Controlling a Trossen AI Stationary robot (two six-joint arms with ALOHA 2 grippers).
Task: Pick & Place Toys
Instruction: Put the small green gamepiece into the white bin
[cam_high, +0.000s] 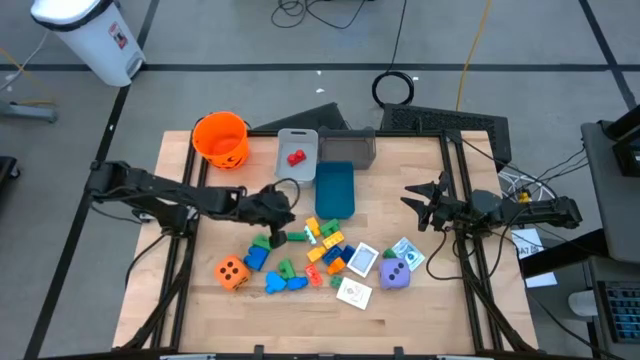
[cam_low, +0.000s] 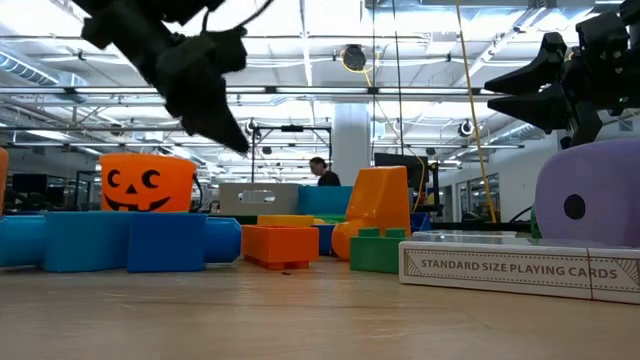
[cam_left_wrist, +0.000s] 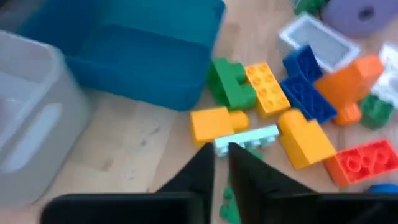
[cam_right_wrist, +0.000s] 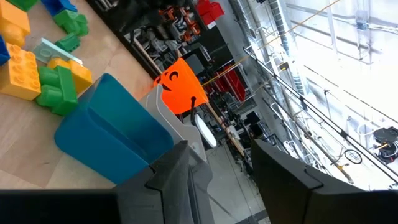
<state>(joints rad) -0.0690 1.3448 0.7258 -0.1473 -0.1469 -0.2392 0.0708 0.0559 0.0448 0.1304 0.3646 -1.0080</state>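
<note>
1. A pick is judged in hand: the left pincer (cam_left_wrist: 221, 163), nearly clenched and grasping nothing visible, is poised at a pale green block (cam_left_wrist: 247, 138) on the desk (cam_left_wrist: 127, 143) beside the blue bin (cam_left_wrist: 134, 53).
2. Next, a firm closure on that block is called for, then a lift.
3. The right pincer (cam_high: 418, 199) is parked released, well apart from the toys.

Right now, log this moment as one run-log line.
left tool: over block pile, nearly closed, nothing held | right tool: waiting at right, open | grey bin: red block inside
</note>
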